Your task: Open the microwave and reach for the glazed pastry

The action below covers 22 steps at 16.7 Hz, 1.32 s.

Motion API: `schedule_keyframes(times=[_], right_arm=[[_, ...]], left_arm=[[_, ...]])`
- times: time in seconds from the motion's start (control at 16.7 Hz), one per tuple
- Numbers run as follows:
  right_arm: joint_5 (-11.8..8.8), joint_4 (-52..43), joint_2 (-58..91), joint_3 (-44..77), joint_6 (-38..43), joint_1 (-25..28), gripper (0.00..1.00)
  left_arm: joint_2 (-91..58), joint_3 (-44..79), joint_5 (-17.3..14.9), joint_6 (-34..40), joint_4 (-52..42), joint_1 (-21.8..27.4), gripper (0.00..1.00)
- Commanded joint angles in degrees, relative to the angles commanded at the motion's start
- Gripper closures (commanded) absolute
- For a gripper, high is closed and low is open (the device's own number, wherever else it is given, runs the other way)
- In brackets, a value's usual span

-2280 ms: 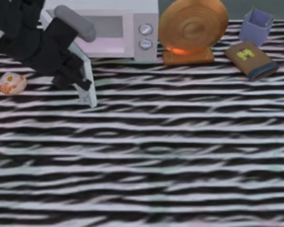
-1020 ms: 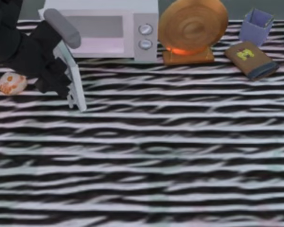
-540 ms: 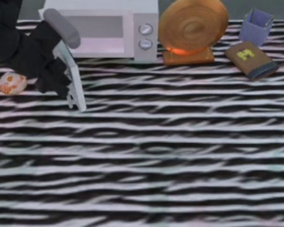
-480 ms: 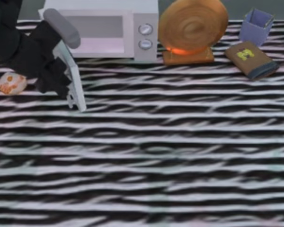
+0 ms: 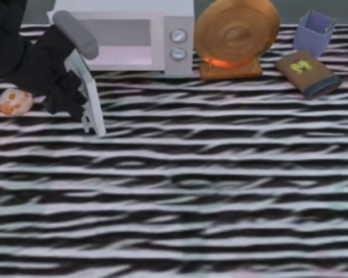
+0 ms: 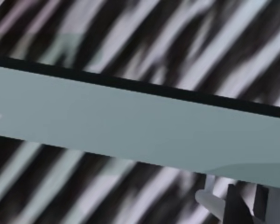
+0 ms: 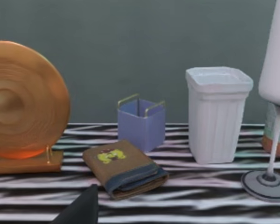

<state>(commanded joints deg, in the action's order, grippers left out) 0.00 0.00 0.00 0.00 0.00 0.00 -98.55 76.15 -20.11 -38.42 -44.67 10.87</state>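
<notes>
— Well, where's the claw?
— Left gripper (image 5: 84, 119) at the microwave (image 5: 127, 36) door (image 5: 87, 95), swung open at the table's far left; grip unclear.
— Pastry (image 5: 14, 102)?
— Left edge, beside the arm.
— Any writing?
— None legible; the wallet (image 7: 123, 167) bears a yellow emblem.

The top camera is hanging above the table, looking down at a slant on the zebra-striped cloth (image 5: 220, 191); the microwave (image 5: 133, 35) is sitting along the far edge at the upper left, and the round wooden disc (image 5: 236, 29) is standing just right of it.

The left wrist camera is pressing in very close to a flat pale grey-green panel (image 6: 130, 121), with stripes and some grey and black parts showing around it.

The right wrist camera is sitting low near the cloth, facing the back wall, taking in the disc (image 7: 18, 102), the brown wallet (image 7: 123, 169) and the lilac box (image 7: 141, 122) right of the microwave. The top view is sharing these three.
</notes>
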Motion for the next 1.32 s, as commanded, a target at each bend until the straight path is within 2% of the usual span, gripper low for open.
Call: schedule_keyframes(times=[0.18, 0.66, 1.32], right_arm=[[0.0, 0.0, 0.0, 0.0, 0.0, 0.0, 0.0], [0.0, 0.0, 0.0, 0.0, 0.0, 0.0, 0.0], [0.0, 0.0, 0.0, 0.0, 0.0, 0.0, 0.0]], left_arm=[[-0.1, 0.4, -0.54, -1.98, -0.74, -0.7, 1.0], [-0.8, 1.79, -4.56, -13.16, -5.61, -5.13, 1.0], [-0.8, 1.81, -4.6, -13.26, -5.64, -5.17, 1.0]])
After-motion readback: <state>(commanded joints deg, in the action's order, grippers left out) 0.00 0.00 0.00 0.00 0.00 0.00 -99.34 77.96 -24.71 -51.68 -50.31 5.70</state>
